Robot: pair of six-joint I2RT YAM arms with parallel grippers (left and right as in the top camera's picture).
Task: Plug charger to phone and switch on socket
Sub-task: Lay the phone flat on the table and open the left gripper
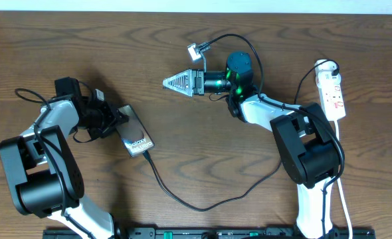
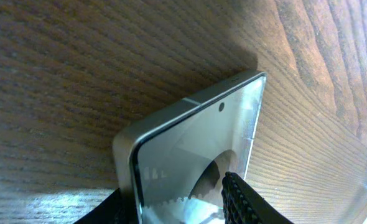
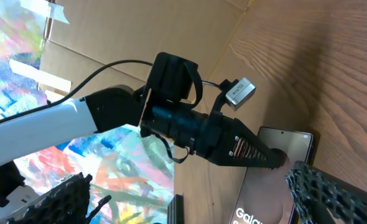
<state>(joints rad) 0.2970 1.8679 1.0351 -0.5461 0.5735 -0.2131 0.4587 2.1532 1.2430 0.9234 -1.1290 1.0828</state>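
Left pincer part open at the one phone; right pincer spread wide.
My wrist view cuts off most of my left pincer at the phone's upper-left end. The phone runs diagonally, lettering end toward lower right, where the single black cable meets it; I cannot tell whether it is seated. My right pincer hangs mid-table. One power strip lies far right.

Top-down overhead; phone in all views
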